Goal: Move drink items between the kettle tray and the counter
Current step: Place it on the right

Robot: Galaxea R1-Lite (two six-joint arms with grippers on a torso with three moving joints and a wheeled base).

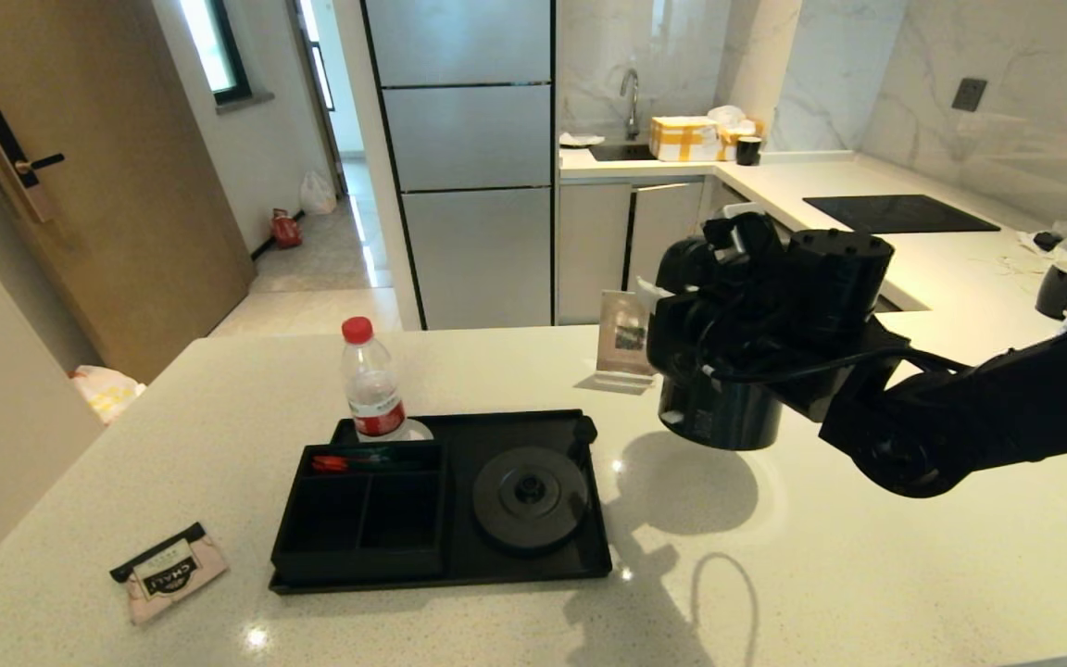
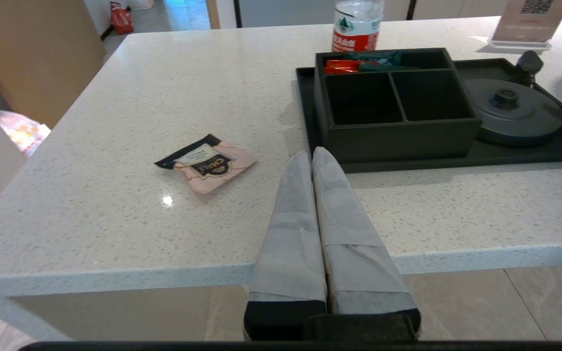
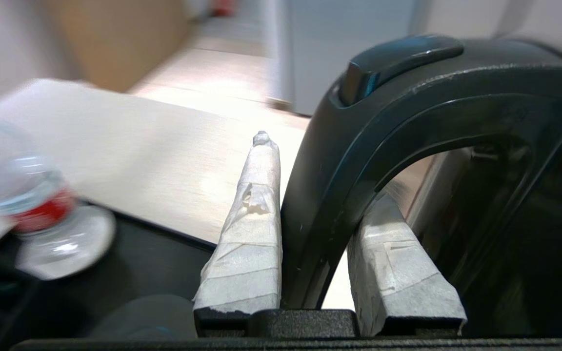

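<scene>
My right gripper (image 3: 322,170) is shut on the loop handle of the matte-black kettle (image 3: 359,122). In the head view the kettle (image 1: 719,417) hangs above the counter (image 1: 821,574), just right of the black kettle tray (image 1: 496,567); its shadow falls below it. The round kettle base (image 1: 530,491) on the tray is bare. The pale-pink tea sachet (image 1: 168,572) lies flat on the counter left of the tray. In the left wrist view my left gripper (image 2: 310,156) is shut and empty by the counter's front edge, with the tea sachet (image 2: 205,163) to one side and the tray (image 2: 456,163) ahead.
A clear water bottle (image 1: 371,389) with a red cap stands on the tray's back left corner. The divided compartment box (image 1: 357,519) holds red and green packets (image 1: 348,459) in its rear slot. A small card stand (image 1: 624,343) sits behind the tray.
</scene>
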